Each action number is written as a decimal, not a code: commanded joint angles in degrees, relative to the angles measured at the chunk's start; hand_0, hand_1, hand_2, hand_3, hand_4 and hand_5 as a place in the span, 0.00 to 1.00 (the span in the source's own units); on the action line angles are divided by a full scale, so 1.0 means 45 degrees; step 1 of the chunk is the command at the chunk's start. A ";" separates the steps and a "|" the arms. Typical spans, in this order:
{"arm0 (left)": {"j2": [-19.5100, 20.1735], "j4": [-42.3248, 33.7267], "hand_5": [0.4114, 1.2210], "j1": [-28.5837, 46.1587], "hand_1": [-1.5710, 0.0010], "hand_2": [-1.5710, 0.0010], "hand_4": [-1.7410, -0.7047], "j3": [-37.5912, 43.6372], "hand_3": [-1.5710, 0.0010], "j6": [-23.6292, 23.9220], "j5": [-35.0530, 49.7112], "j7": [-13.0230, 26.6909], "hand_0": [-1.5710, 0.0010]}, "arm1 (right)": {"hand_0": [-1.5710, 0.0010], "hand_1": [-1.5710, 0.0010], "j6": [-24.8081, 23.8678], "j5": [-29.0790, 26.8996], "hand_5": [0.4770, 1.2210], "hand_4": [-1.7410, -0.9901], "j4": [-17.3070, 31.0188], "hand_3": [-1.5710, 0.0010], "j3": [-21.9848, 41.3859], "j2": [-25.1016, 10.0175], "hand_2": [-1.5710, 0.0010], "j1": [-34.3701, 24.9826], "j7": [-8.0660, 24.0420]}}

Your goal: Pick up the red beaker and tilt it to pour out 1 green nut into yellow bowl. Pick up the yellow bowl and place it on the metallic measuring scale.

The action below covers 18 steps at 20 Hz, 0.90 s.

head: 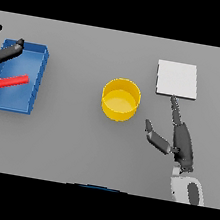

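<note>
Right hand (183,144) nearest, fingers spread, beside round yellow bowl (120,99), left hand (5,51) fingers straight, over blue tray (32,84)

At mid-frame the bowl (120,99) is plain yellow. A red bar (6,82) lies in the blue tray (35,82) at left. The square pad (177,79) at upper right is pale grey.

A plain grey tabletop (65,145) spans the frame, side to side, flat and matte. The light is even and soft, with only faint shading across the surface. No wall, floor or window shows anywhere around it.
</note>
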 commanded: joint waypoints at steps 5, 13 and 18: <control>-0.0250 0.0116 0.36 -0.0047 0.99 0.99 0.92 -0.0054 0.99 0.0125 0.0007 0.0008 0.99 | 1.00 1.00 0.1424 0.0671 0.31 0.68 0.0362 1.00 0.0508 -0.1363 1.00 -0.1718 0.0220; -0.0365 0.0070 0.38 -0.0120 1.00 1.00 0.92 -0.0141 1.00 0.0121 0.0028 0.0149 1.00 | 1.00 1.00 0.3287 0.4074 0.25 0.62 0.1582 1.00 0.2704 -0.3527 1.00 -0.4925 0.0515; -0.0408 0.0152 0.38 -0.0141 1.00 1.00 0.91 -0.0220 1.00 0.0114 -0.0064 0.0042 1.00 | 1.00 1.00 0.4193 0.4595 0.24 0.62 0.2905 1.00 0.3591 -0.3616 1.00 -0.6422 -0.0238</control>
